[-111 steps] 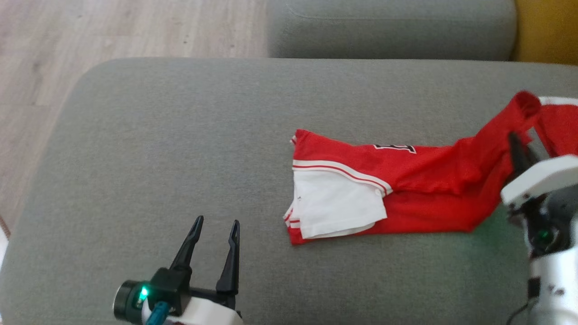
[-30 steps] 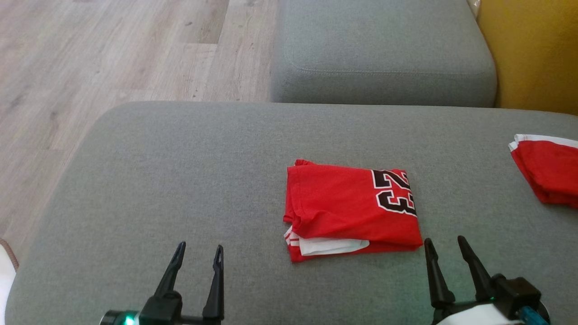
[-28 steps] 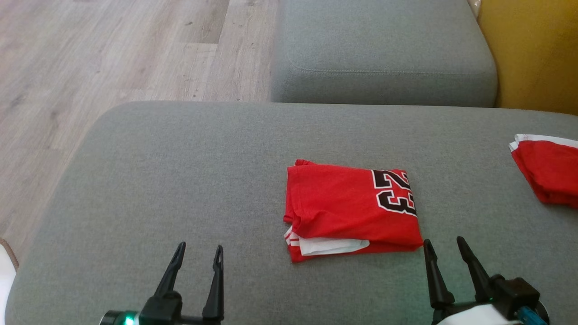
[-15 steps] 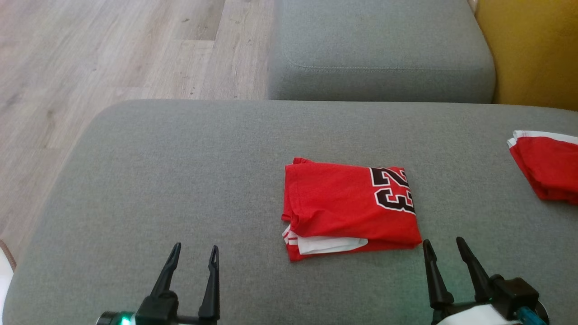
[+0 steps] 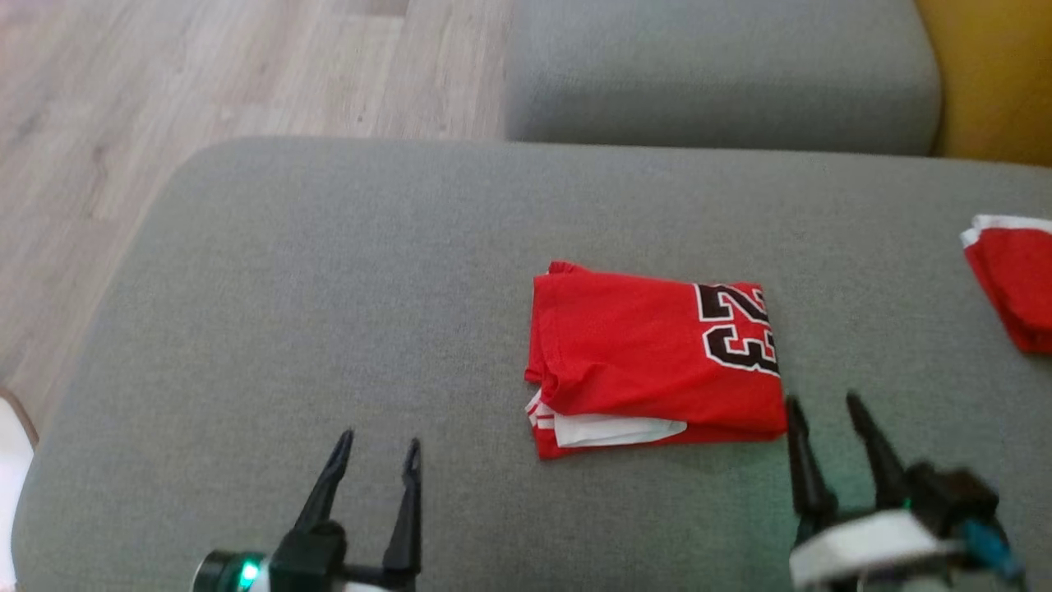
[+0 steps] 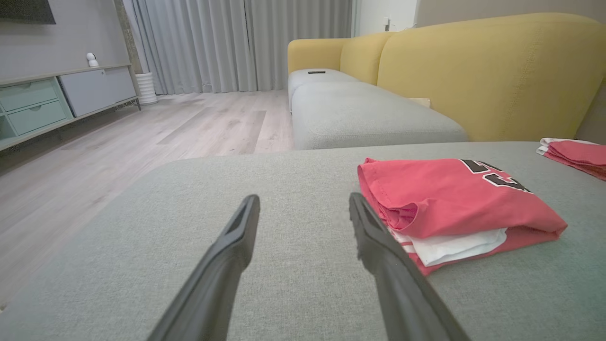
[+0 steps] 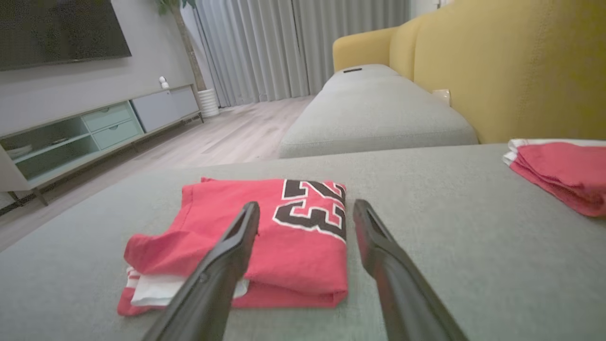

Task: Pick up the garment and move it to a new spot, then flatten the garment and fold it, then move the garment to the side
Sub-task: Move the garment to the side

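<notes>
Head view: a folded red jersey with a black, white-edged number (image 5: 653,362) lies flat on the broad grey fabric seat cushion (image 5: 329,288), right of the frame's centre. A white layer peeks out along its lower edge. The left gripper (image 5: 379,440) rises from the lower left, well apart from the jersey, jaws spread and empty. The right gripper (image 5: 823,401) stands at the lower right, jaws likewise spread and empty, one tip just beside the jersey's lower right corner. A second folded red-and-white cloth (image 5: 1015,284) sits at the right edge.

Left wrist view: from low over the cushion, the jersey's stacked layers show side-on at the right of the frame. The room opens behind: a yellow sofa back (image 6: 487,76), grey curtains (image 6: 236,42) and a pale drawer cabinet (image 6: 47,99).

Right wrist view: the jersey lies at lower centre-left, its number facing up. One finger crosses it in the frame; the other is over bare cushion. A dark television screen (image 7: 57,33) fills the upper left.
</notes>
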Tool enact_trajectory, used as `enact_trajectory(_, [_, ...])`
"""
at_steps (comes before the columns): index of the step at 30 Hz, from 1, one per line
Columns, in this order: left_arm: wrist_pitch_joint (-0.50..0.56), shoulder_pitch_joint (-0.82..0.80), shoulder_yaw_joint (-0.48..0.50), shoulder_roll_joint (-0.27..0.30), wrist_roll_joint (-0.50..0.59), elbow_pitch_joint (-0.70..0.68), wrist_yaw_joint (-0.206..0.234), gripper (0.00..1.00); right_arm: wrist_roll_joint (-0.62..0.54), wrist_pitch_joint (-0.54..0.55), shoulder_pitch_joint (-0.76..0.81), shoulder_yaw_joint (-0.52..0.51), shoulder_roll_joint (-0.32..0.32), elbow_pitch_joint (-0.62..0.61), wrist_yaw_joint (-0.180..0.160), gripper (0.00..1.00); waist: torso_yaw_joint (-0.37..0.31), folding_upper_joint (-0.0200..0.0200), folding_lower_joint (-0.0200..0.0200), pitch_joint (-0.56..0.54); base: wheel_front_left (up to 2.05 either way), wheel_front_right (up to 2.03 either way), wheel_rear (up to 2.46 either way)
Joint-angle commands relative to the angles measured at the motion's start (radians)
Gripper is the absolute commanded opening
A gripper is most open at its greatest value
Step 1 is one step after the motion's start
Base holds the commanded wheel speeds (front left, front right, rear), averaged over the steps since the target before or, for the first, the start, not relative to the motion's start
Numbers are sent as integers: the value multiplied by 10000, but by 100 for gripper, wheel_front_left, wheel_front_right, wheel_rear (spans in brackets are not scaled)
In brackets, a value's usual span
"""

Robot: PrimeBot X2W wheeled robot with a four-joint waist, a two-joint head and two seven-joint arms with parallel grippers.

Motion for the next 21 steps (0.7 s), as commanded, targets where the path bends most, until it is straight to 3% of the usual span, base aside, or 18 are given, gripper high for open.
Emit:
enact_trajectory(1, [-122,-698,180,-103,131,-365,-60,100,84,-110,-906,96,-135,-157,65,100,48,0,-1,198,0,0,0])
enact_trajectory(4, [-122,-950,-23,-103,262,-363,-91,100,260,-86,-1805,33,-326,591,65,100,120,0,-1,599,0,0,0])
enact_trajectory(11, [-122,-1743,-456,-107,382,-327,-90,100,1599,1643,-4264,395,-1296,2671,65,100,437,0,-1,1390,0,0,0])
enact_trajectory(16, [-122,-2001,-720,-121,319,-274,6,100,2474,3168,-4868,672,-1683,3779,65,100,631,0,-1,1646,0,0,0])
enact_trajectory(21, [-122,-2092,-853,-130,234,-232,107,100,3201,4235,-4811,1232,-1732,4128,65,100,682,0,-1,1750,0,0,0])
